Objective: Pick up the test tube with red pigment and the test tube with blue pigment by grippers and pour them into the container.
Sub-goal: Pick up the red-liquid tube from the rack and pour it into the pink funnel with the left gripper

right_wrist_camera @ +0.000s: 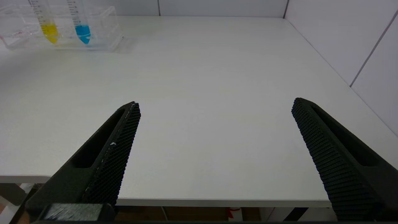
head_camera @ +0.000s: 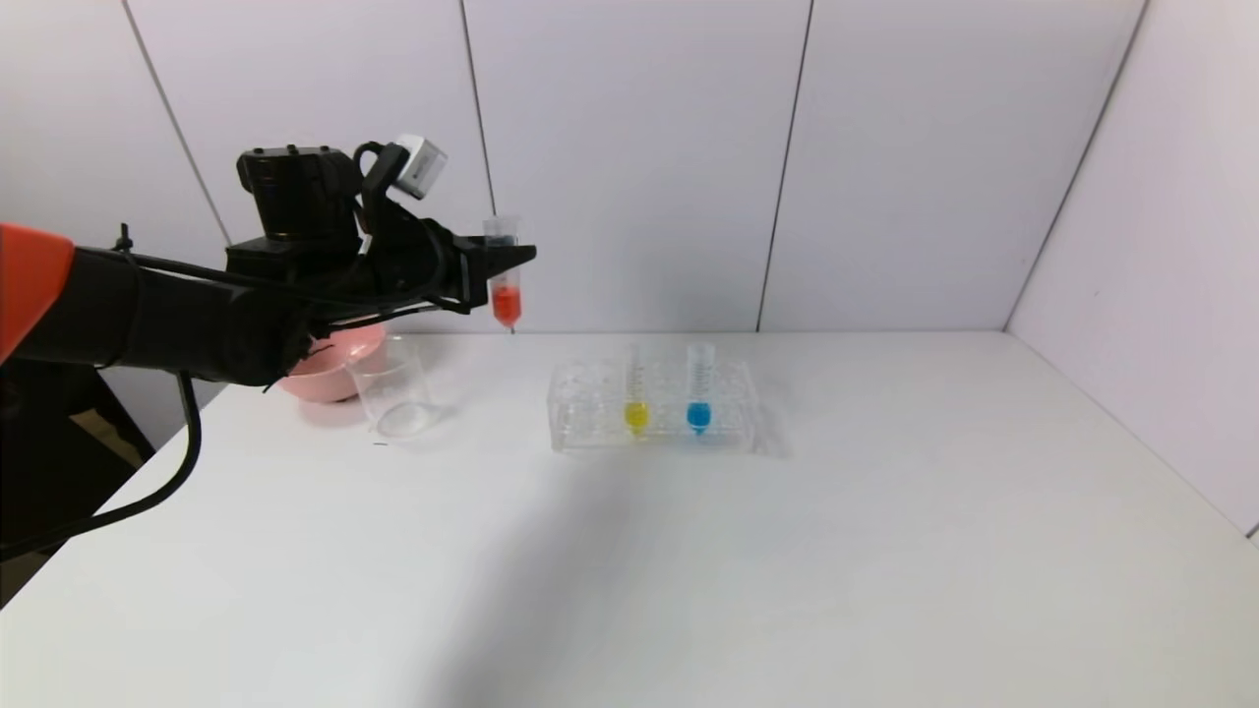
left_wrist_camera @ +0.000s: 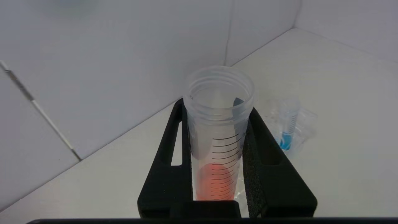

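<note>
My left gripper is shut on the test tube with red pigment, holding it upright in the air, up and to the right of the container. In the left wrist view the red tube stands between the black fingers, open mouth towards the camera. The test tube with blue pigment stands in the clear rack and also shows in the wrist views. My right gripper hovers open by the table's near edge, out of the head view.
A yellow-liquid tube stands in the rack beside the blue one. A pink bowl sits just behind the beaker at the table's left. White walls close the back and right sides of the white table.
</note>
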Robot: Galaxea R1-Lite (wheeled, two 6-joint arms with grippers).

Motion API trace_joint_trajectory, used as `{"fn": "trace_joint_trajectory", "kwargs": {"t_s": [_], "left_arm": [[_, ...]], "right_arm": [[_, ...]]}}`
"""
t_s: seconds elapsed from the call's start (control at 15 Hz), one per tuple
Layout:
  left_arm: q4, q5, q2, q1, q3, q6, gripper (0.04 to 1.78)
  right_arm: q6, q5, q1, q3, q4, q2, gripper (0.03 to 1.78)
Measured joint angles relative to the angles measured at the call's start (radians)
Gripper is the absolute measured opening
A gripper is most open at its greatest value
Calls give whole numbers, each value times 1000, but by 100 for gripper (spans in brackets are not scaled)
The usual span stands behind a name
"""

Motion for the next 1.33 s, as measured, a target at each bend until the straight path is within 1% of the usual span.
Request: {"fn": "trace_joint_trajectory", "kwargs": {"t_s": [0.07,0.33,0.4,0.47,0.87,1.33], "left_arm": [[11,62,-15,-3,9,10,47],[15,250,-56,-8,48,10,47],[15,293,-64,-8,58,11,47],[15,317,-73,-4,67,10,47],[17,315,-114,64,113,4,47],[16,301,-137,181,147,2,47]], "right_arm": [[0,0,0,0,0,0,177],[0,0,0,0,0,0,177],[0,0,0,0,0,0,177],[0,0,0,0,0,0,177],[0,0,0,0,0,0,177],[0,0,0,0,0,0,177]]}}
